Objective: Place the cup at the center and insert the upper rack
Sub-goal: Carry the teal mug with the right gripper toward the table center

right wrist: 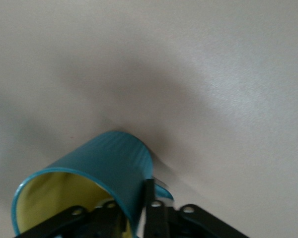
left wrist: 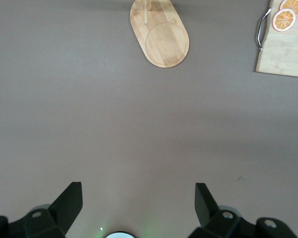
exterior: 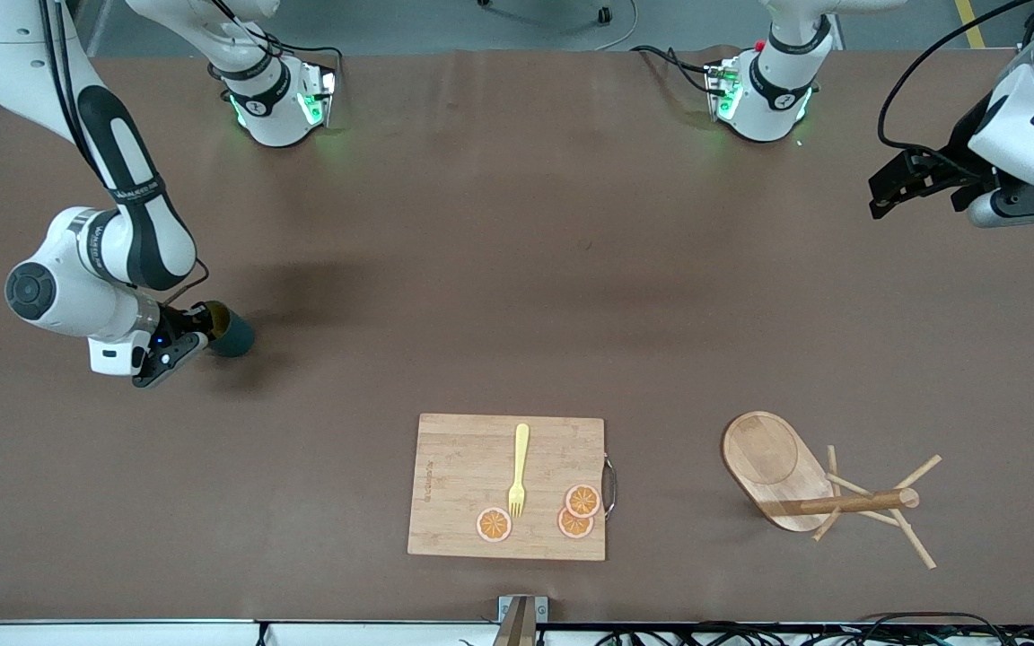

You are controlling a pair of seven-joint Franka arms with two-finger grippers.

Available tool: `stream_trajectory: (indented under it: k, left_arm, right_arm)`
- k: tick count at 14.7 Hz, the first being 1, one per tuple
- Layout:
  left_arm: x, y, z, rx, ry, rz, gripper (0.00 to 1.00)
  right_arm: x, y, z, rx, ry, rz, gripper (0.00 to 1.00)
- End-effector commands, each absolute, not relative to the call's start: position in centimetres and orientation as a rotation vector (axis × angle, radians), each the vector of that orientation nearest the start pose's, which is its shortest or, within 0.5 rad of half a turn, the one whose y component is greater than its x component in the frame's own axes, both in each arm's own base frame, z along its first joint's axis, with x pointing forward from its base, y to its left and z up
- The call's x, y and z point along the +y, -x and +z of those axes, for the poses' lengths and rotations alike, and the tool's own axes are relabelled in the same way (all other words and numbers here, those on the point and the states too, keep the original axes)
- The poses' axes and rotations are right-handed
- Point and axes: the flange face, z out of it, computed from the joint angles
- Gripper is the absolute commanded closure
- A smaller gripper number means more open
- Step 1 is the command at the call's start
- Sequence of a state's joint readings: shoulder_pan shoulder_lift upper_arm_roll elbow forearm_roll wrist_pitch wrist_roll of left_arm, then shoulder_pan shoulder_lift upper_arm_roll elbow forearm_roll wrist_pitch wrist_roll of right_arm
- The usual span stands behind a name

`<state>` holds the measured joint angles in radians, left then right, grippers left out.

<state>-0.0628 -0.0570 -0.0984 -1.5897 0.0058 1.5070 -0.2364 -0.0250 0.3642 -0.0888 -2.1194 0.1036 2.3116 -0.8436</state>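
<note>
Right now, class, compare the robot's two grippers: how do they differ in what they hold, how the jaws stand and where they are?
Hold: the right gripper grips the cup by its wall; the left gripper holds nothing.
Jaws: the right gripper's are shut on the cup, one inside and one outside; the left gripper's stand wide open.
Place: the right gripper is at the right arm's end of the table; the left gripper is over the left arm's end.
Both are black and two-fingered.

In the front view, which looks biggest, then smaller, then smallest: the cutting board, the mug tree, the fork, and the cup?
1. Cutting board, the biggest.
2. Mug tree, standing upright.
3. Yellow fork.
4. Teal cup, smallest, partly hidden by the right gripper gripping its rim.
</note>
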Motion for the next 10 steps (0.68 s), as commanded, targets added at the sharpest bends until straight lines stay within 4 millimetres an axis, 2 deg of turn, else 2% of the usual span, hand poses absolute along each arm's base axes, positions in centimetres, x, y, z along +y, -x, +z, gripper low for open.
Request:
stream_trajectory:
  k: [1,3,4,6,9,10]
  left_arm:
    - [-9.0,-52.5,64.5,-0.129,3.142,0.029,0.0]
    - [-9.0,-52.4,64.6,-0.127,3.141,0.026,0.0]
    - [-9.0,-52.4,64.6,-0.127,3.142,0.026,0.0]
    - [-9.0,-52.4,64.6,-0.127,3.143,0.026,0.0]
    - [-9.1,-52.4,64.4,-0.125,3.141,0.036,0.0]
    - [-9.1,-52.4,64.2,-0.122,3.14,0.043,0.0]
  right_arm:
    - [-3.2,-55.5,26.4,-0.86,2.881,0.207,1.0]
    - [0.1,-55.1,28.9,-0.711,2.922,0.226,1.0]
    - [3.2,-54.7,30.4,-0.624,2.933,0.224,1.0]
    - [10.1,-53.4,32.4,-0.422,2.973,0.26,1.0]
    - [22.3,-50.3,33.6,-0.15,3.032,0.264,1.0]
    - [26.3,-49.4,34.6,-0.057,3.043,0.227,1.0]
